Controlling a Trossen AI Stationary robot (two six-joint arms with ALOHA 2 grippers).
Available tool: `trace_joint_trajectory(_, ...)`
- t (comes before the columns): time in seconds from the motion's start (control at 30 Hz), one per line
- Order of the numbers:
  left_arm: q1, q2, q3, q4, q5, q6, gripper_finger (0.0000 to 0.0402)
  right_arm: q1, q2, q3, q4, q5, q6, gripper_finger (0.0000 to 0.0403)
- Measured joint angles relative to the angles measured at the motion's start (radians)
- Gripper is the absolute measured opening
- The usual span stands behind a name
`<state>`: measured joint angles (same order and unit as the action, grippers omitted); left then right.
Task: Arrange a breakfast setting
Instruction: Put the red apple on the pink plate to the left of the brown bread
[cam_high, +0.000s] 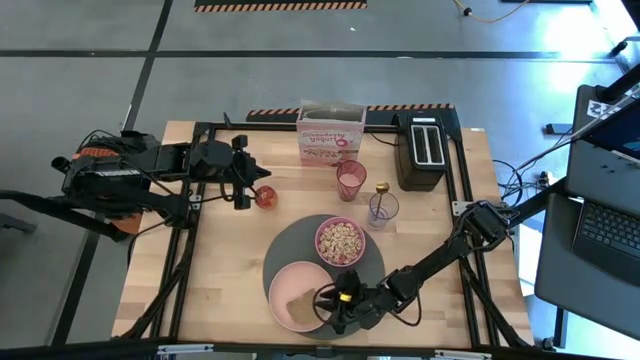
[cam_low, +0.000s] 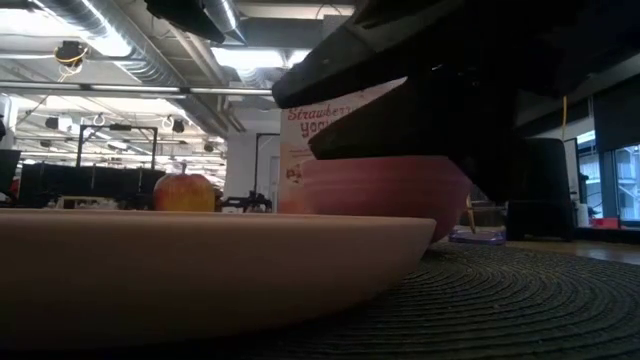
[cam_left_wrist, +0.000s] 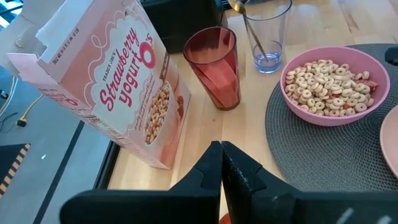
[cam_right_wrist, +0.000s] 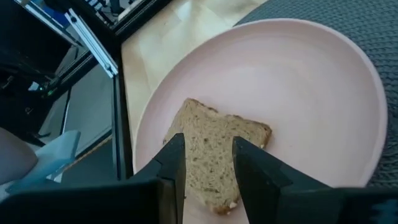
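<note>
A round dark-grey mat (cam_high: 290, 240) holds a pink bowl (cam_high: 340, 241) of cereal and a larger pink plate (cam_high: 290, 285). Brown toast (cam_right_wrist: 211, 143) lies flat on the plate. My right gripper (cam_right_wrist: 208, 158) is open just over the toast, one finger on each side of its middle. A pink tumbler (cam_high: 351, 180), a clear glass (cam_high: 383, 210) with a small spoon (cam_high: 382, 188) standing in it, and the pink-and-white cereal box (cam_high: 330, 140) stand behind the mat. The red apple (cam_high: 265, 195) sits on the table left of the tumbler. My left gripper (cam_high: 248, 192) is shut, high above the table near it. My left gripper has its shut fingertips (cam_left_wrist: 221, 149) well above the apple. Nearly the whole apple (cam_left_wrist: 225, 219) shows beside the fingers, and they do not touch it.
A black toaster (cam_high: 424, 150) stands at the table's far right. A laptop (cam_high: 610, 240) sits off the table's right edge. Bare wood shows on the table's left near part.
</note>
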<state>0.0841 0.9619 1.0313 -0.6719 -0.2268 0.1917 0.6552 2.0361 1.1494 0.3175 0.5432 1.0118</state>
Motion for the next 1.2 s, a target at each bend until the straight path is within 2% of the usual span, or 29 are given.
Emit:
trace_joint_trajectory(0.2,0.0,0.0,0.0,-0.002,0.0,0.0,0.0,-0.001,-0.004,0.115,-0.231,-0.054,-0.093,0.0104)
trace_joint_trajectory(0.37,0.0,0.0,0.0,-0.004,0.007,-0.002,0.0,0.0,-0.018,0.306,-0.484,-0.059,-0.31,0.0104)
trace_joint_trajectory(0.47,0.0,0.0,0.0,-0.016,0.008,-0.012,0.0,0.018,-0.018,0.446,-0.719,-0.008,-0.439,0.0104)
trace_joint_trajectory(0.57,0.0,0.0,0.0,-0.016,0.008,-0.05,0.0,0.054,-0.019,0.554,-0.967,0.134,-0.481,0.0104)
trace_joint_trajectory(0.7,0.0,0.001,0.0,-0.015,0.005,-0.142,0.0,0.125,-0.019,0.64,-1.303,0.409,-0.482,0.0104)
trace_joint_trajectory(0.8,0.0,0.001,0.0,-0.016,0.004,-0.214,0.0,0.165,-0.02,0.648,-1.508,0.607,-0.381,0.0104)
trace_joint_trajectory(0.9,0.0,0.001,0.0,-0.016,0.004,-0.246,0.0,0.172,-0.018,0.641,-1.697,0.72,-0.181,0.0104)
trace_joint_trajectory(0.97,0.0,0.001,0.0,-0.016,0.004,-0.265,0.0,0.163,-0.021,0.612,-1.722,0.725,-0.095,0.0104)
trace_joint_trajectory(1.07,0.0,0.001,0.0,-0.02,0.003,-0.257,0.0,0.146,-0.018,0.55,-1.669,0.706,-0.074,0.0104)
trace_joint_trajectory(1.13,0.0,0.001,0.0,-0.039,0.003,-0.238,0.0,0.125,-0.018,0.494,-1.552,0.678,-0.103,0.0104)
trace_joint_trajectory(1.2,0.0,0.001,0.0,-0.043,0.003,-0.249,0.0,0.097,-0.018,0.449,-1.393,0.62,-0.212,0.0104)
